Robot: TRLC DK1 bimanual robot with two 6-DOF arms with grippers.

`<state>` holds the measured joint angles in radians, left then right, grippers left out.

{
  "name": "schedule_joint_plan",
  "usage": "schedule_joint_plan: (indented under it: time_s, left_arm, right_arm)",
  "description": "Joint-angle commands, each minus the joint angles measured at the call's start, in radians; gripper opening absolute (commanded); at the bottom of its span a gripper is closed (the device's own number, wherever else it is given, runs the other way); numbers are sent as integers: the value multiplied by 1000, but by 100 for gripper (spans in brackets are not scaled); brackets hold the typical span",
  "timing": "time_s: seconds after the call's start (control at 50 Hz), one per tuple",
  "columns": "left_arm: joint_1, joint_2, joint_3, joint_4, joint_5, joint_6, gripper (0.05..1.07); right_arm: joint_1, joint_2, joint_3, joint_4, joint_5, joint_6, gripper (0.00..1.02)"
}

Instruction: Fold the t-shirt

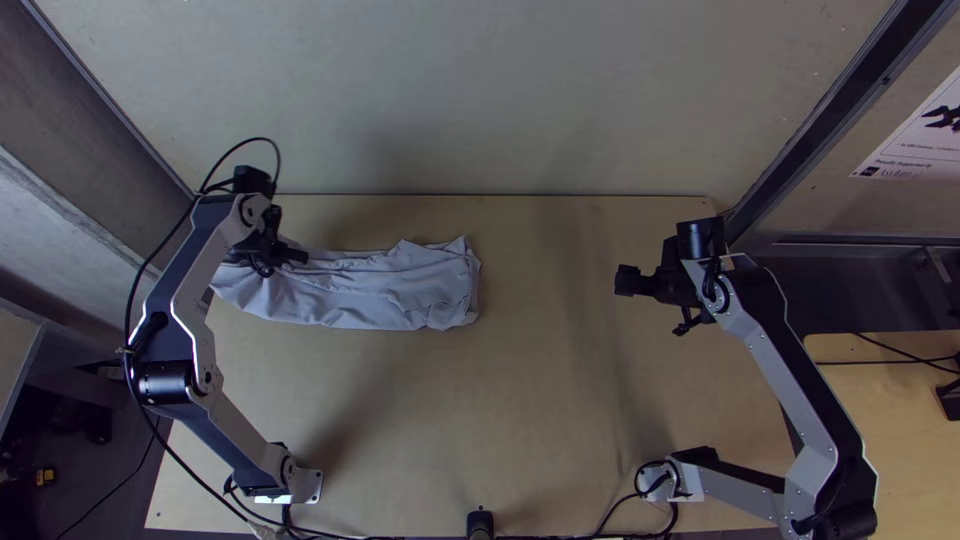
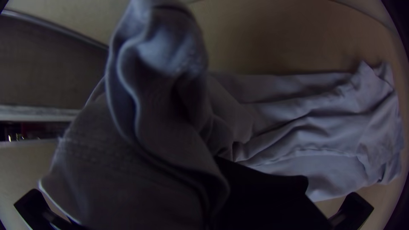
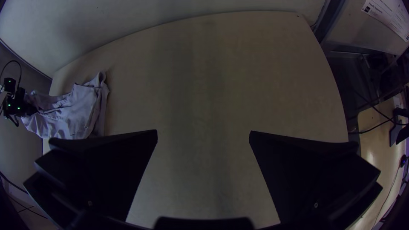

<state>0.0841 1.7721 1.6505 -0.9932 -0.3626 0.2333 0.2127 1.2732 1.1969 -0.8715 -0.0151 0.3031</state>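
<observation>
Pale grey-lilac t-shirt (image 1: 400, 292), lying in a long, narrow, wrinkled strip from left to right across the far left part of a light wooden tabletop (image 1: 480, 420). Its right end is rumpled, with a small peak of fabric at the far side; creases run along its length. At the strip's left end, the left hand (image 1: 300, 256) is closed on gathered cloth, and loose folds rise and drape around it. Over the far right part of the tabletop is the right hand (image 1: 620, 280), pointing left, its two black fingers (image 3: 115, 166) spread wide with nothing between them, well apart from the t-shirt. Beyond the tabletop's far edge stands a plain, pale wall (image 1: 480, 90); a printed sheet (image 1: 925, 135) hangs at far right.
</observation>
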Motion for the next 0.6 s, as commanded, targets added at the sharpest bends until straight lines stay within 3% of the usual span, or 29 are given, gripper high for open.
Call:
schedule_joint_plan:
  time_s: [0.0, 0.28, 0.58]
  left_arm:
    - [-106, -79, 23, -28, -61, 24, 8]
    - [-359, -60, 132, -200, -90, -112, 8]
    - [-518, 150, 330, -311, -79, -246, 8]
  right_arm:
    - [-16, -44, -28, 6, 0, 14, 99]
    - [-58, -118, -71, 6, -6, 4, 99]
    - [-91, -187, -126, 6, -19, -7, 99]
